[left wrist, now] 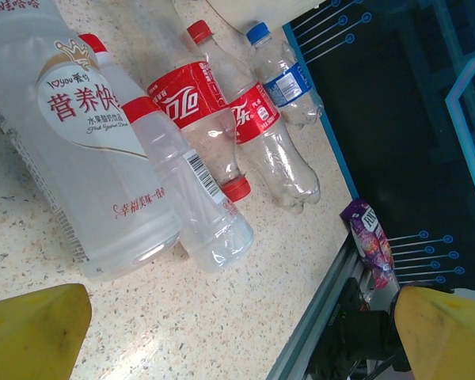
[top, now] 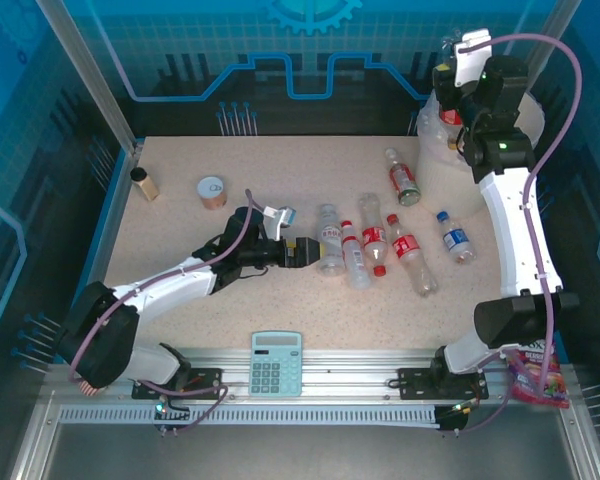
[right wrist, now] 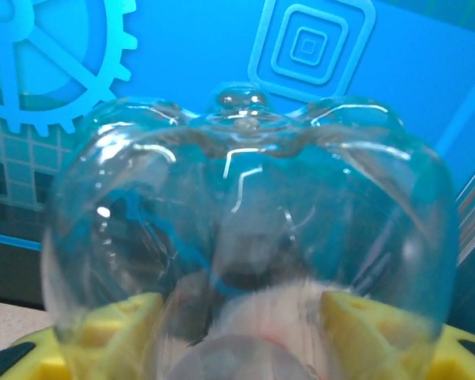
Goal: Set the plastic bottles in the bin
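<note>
The right gripper (right wrist: 239,328) has its yellow fingers (right wrist: 127,321) pressed on a clear bottle (right wrist: 245,214). The bottle is held up at the bin (top: 427,128), at the 1 o'clock corner of the table (top: 280,160). Whether it is over the bin or just beside it cannot be told. The left gripper (left wrist: 241,336) is spread wide, low over the table, with a big white-label bottle (left wrist: 71,134) at its 3 o'clock. If the held bottle is let go off to one side, it could be bumped on the rim and dropped outside. Its smooth wall could also be squeezed out of the grip. The other bottles (top: 375,240) are laid close together, some touching, so one may be rolled when its neighbour is picked. A tin can (top: 212,190) and a brown jar (top: 145,183) are seen well apart at 10 o'clock, out of the way.
</note>
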